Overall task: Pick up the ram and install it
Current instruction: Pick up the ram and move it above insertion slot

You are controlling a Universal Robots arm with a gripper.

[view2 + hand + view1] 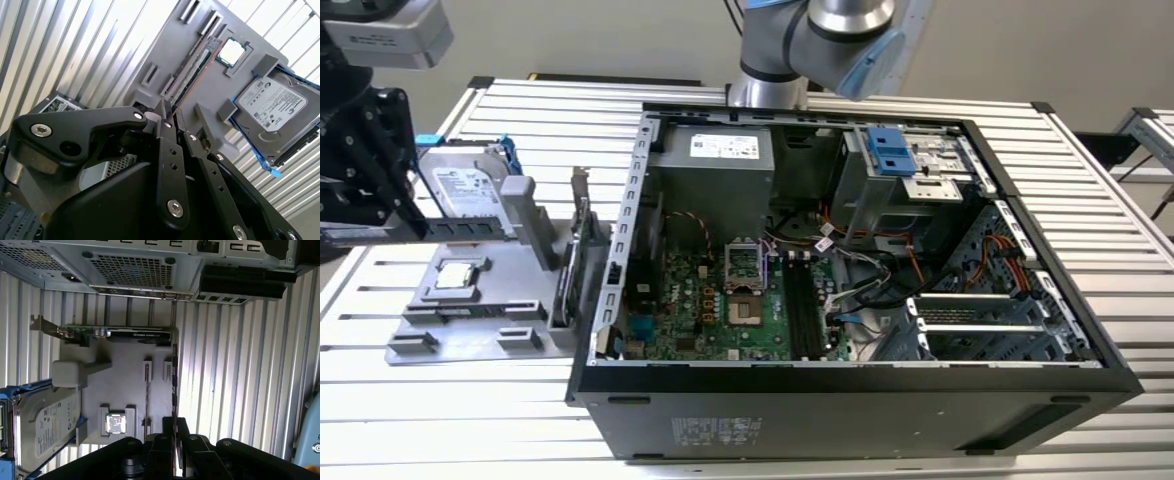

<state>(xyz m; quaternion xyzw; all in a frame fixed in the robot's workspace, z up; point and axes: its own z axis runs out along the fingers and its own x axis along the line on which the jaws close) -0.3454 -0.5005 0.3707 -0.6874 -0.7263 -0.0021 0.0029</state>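
The ram [197, 67] is a long dark stick held on edge above the grey fixture tray [165, 45] with its square processor chip [232, 51]. In the first wrist view the ram [146, 400] appears as a thin reddish line. My gripper [172, 114] holds the ram lifted by its near end, its black fingers [167, 150] closed on it. In the exterior view my gripper [374, 225] hangs over the tray's far left end. The open computer case [854, 390] lies on its side, and the motherboard's long dark slots [801, 310] are exposed.
A silver-labelled hard drive [460, 185] with blue rails leans at the tray's back. An upright card with a metal bracket [580, 250] stands between the tray and the case. Cables and a blue drive bay [891, 150] crowd the case interior. Everything rests on a slatted metal table [374, 400].
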